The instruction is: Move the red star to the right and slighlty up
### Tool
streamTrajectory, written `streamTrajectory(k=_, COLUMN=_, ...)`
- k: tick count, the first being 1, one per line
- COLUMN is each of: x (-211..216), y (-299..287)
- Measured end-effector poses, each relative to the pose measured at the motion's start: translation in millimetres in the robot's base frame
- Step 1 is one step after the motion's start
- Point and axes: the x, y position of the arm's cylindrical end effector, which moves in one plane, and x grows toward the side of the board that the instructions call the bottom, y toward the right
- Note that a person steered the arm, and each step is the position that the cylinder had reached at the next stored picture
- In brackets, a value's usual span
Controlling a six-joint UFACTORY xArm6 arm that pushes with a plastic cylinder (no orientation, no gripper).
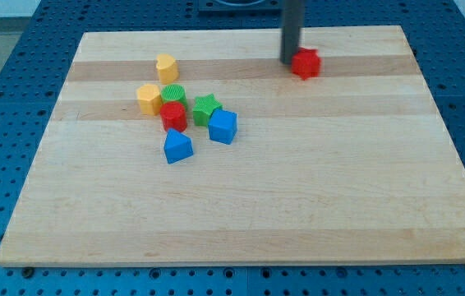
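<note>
The red star (305, 63) sits far on the board, right of centre. The rod has no claw; my tip (289, 61) touches the star's left side. Push rightward slowly, aiming slightly far, staying centred.

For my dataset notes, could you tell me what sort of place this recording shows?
Probably a robotics lab bench. A wooden board lies on a blue perforated table, small coloured blocks such as the red star sit on it, and my tip rests just to the star's left in the view.
</note>
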Motion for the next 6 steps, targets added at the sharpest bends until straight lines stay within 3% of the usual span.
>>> streamTrajectory(k=1, x=27.9, y=-83.6)
streamTrajectory(k=3, x=39.9, y=36.4)
streamTrajectory(k=4, x=13.8, y=59.2)
streamTrajectory(k=6, x=20.1, y=-34.0)
